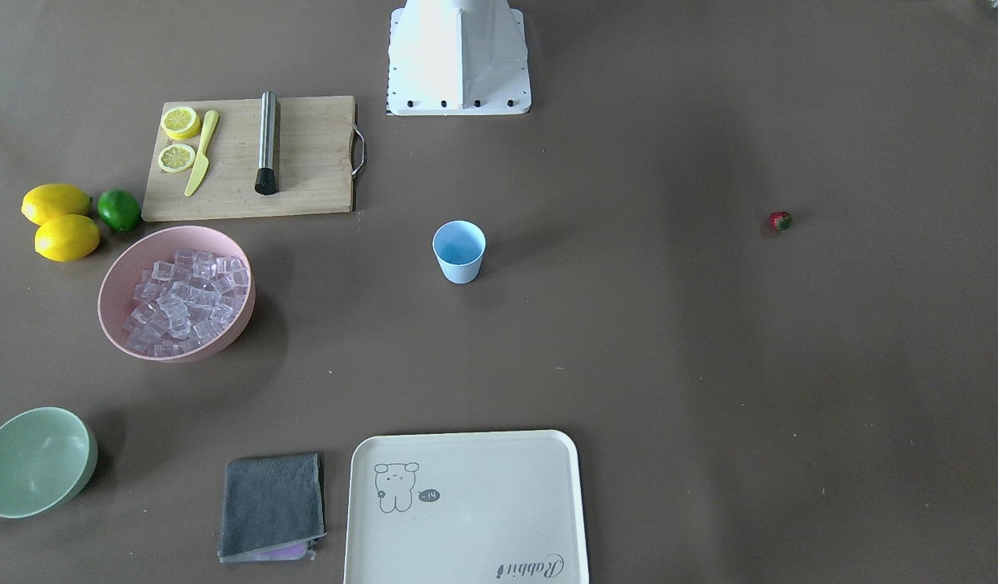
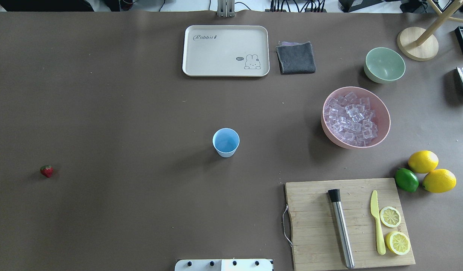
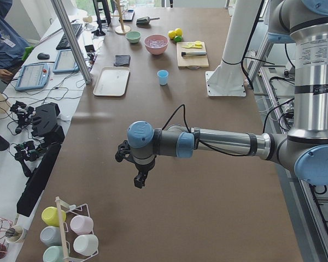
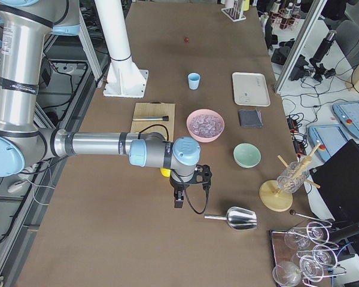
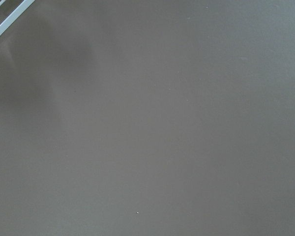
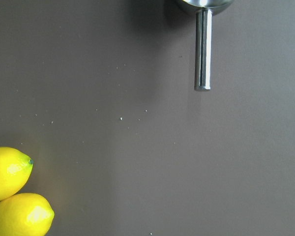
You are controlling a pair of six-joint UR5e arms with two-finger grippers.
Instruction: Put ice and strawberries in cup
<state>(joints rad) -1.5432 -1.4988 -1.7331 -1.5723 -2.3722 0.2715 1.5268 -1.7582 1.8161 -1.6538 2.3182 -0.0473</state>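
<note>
Standing upright mid-table, the small light blue tapered plastic cup (image 2: 226,142) is flanked by small clear glassy ice cubes (image 2: 350,118) heaped in a round pink bowl (image 2: 384,110) and, well apart, a tiny red strawberry (image 2: 46,171). Whether the left gripper (image 3: 139,179) and the right gripper (image 4: 178,200) are spread cannot be told.

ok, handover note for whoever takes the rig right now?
Left end effector: above bare table, open or shut unclear.
Right end effector: above table near the metal scoop, likewise unclear.
Small light blue tapered plastic cup: mid-table, empty.
Clear ice cubes: in the round pink bowl.
Tiny red strawberry: alone on the left arm's side.
Done: nothing. Left: ice and strawberry into cup.
</note>
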